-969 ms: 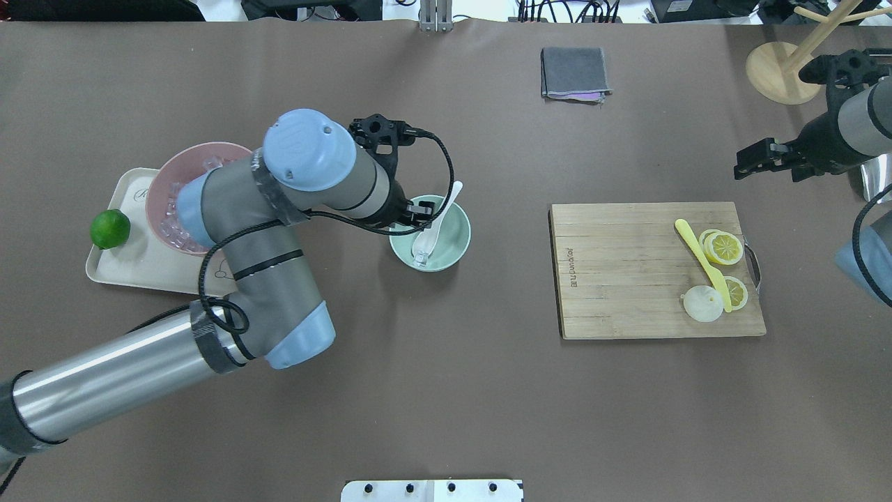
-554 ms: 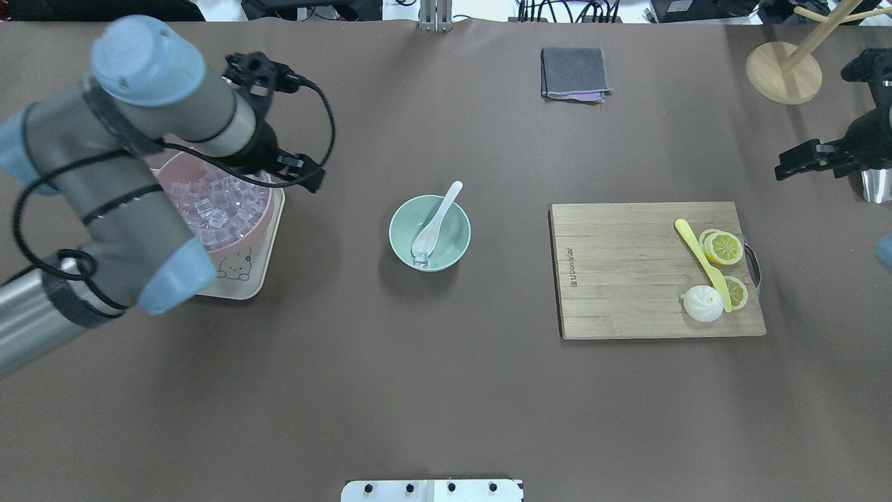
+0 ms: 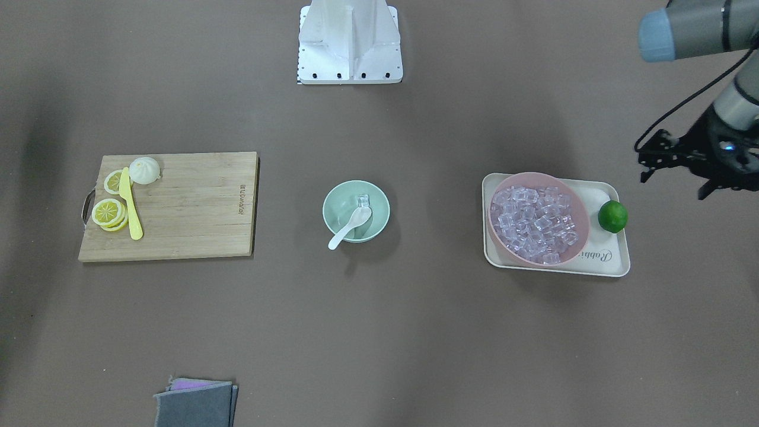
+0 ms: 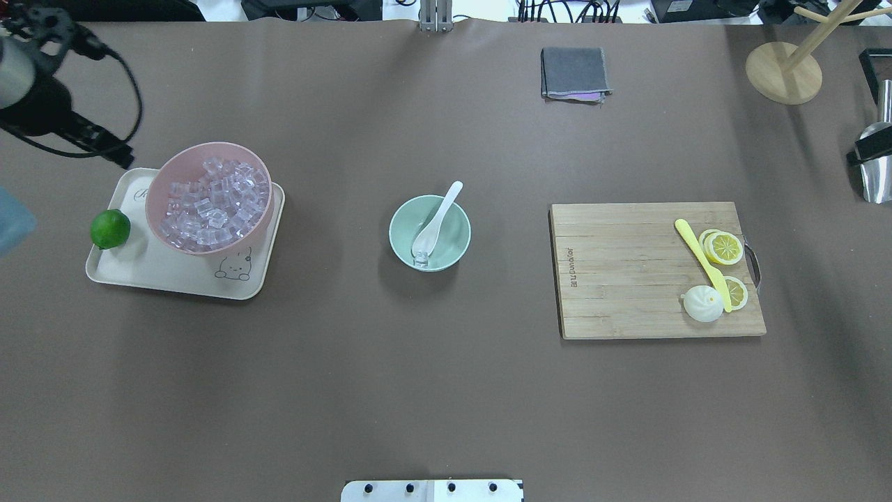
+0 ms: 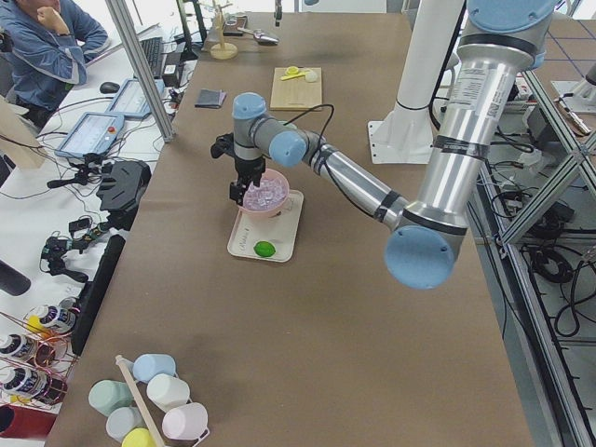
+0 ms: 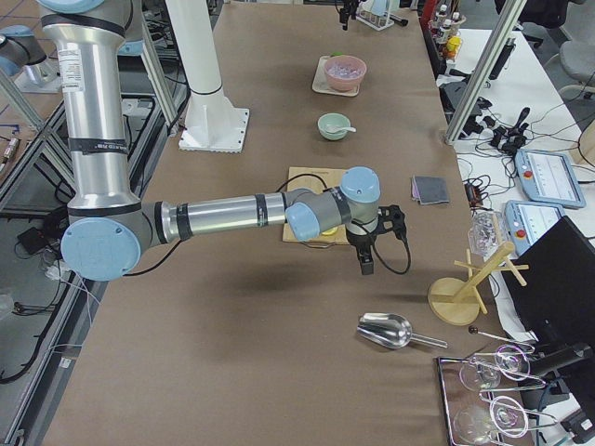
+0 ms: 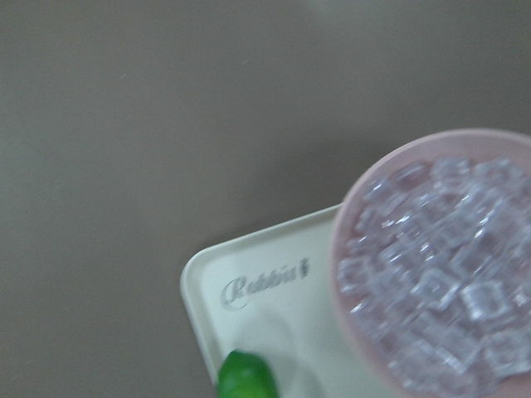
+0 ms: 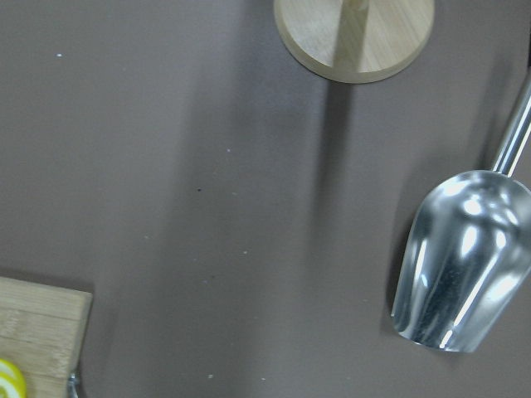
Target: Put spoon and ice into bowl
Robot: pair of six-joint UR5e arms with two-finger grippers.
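The mint-green bowl (image 4: 461, 237) (image 3: 332, 207) stands at the table's middle. The white spoon (image 4: 437, 219) (image 3: 350, 227) lies in it, scoop down and handle resting over the far rim. One clear ice cube (image 4: 421, 260) (image 3: 362, 200) lies in the bowl beside the scoop. My left gripper (image 4: 120, 157) (image 3: 643, 169) hangs open and empty past the far corner of the tray, well away from the bowl. My right gripper (image 4: 867, 148) (image 6: 366, 268) is at the table's right edge near the scoop; I cannot tell whether it is open or shut.
A pink bowl (image 4: 157, 183) full of ice cubes and a lime (image 4: 110, 229) sit on a cream tray (image 4: 174, 279). The cutting board (image 4: 620, 279) holds a yellow knife (image 4: 700, 259), lemon slices and a bun. A grey cloth (image 4: 574, 72), a wooden stand (image 4: 782, 73) and a metal scoop (image 8: 460, 257) are at the far and right sides.
My left arm has swung from over the mint bowl to the far left, beyond the tray. My right arm has drawn back to the right edge. Spoon and ice stayed in the bowl.
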